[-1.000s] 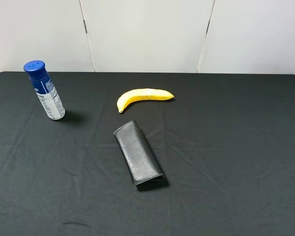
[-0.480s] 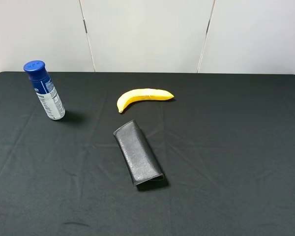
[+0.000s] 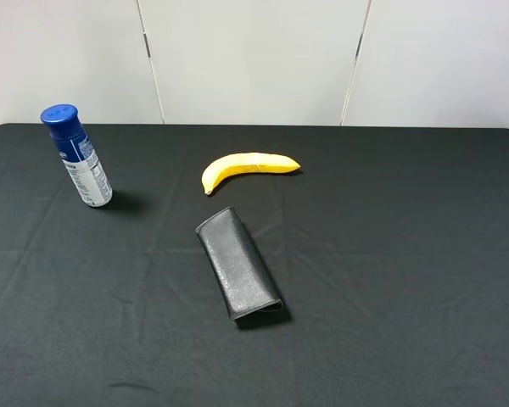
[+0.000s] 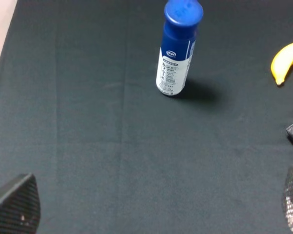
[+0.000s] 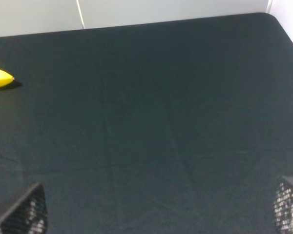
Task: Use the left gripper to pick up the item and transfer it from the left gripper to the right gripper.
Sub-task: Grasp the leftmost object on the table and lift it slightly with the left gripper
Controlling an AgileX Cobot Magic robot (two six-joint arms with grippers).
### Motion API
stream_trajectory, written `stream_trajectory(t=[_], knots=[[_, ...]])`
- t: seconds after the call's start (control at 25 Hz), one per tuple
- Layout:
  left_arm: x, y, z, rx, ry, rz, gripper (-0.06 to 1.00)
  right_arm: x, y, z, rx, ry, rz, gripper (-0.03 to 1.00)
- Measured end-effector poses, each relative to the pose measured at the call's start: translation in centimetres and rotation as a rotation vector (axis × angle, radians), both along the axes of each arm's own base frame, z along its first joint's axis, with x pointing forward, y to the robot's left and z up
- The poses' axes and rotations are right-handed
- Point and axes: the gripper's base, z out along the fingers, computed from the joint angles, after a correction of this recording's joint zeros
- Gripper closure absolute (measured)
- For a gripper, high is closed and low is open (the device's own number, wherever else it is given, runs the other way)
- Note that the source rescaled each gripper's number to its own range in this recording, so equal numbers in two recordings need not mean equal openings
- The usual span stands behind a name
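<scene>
Standing upright at the far left of the black table (image 3: 390,254), bottle (image 3: 76,157) has its long axis vertical and blue cap up, white lower body down on the cloth. It looks slightly leaned in the high view; that seems to be camera angle. Label is a white panel with small dark print and a small logo patch on the blue part above, all too small to read. No brand legible.

Banana (image 3: 248,168) lies to the right of the bottle, well apart, long axis roughly left-right. Black textured case (image 3: 237,263) lies nearer than the banana, angled, touching neither.

Left gripper (image 4: 154,207): fingertips at both edges of the wrist view, jaws spread wide, holding nothing, bottle farther off between them. Right gripper (image 5: 155,209): jaws also wide apart, nothing held, over bare cloth on the right side. Neither arm shows in the high view.
</scene>
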Motion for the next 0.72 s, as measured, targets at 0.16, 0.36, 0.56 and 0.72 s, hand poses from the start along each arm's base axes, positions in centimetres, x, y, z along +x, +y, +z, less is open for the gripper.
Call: stream_trajectory(t=[0.16, 0.36, 0.56, 0.72], knots=[[4.1, 0.3, 2.1, 0.01, 0.053, 0.006, -0.06, 0.0, 0.0, 0.0, 0.0, 0.0, 0.0, -0.03], [11.7, 0.8, 4.5, 0.022, 0.107, 0.001, -0.06, 0.0, 0.0, 0.0, 0.0, 0.0, 0.0, -0.03], [18.1, 1.1, 2.6, 0.019, 0.223, -0.002, -0.05, 0.0, 0.0, 0.0, 0.0, 0.0, 0.0, -0.03], [22.1, 1.3, -1.1, 0.01, 0.36, -0.005, -0.05, 0.0, 0.0, 0.0, 0.0, 0.0, 0.0, -0.03]])
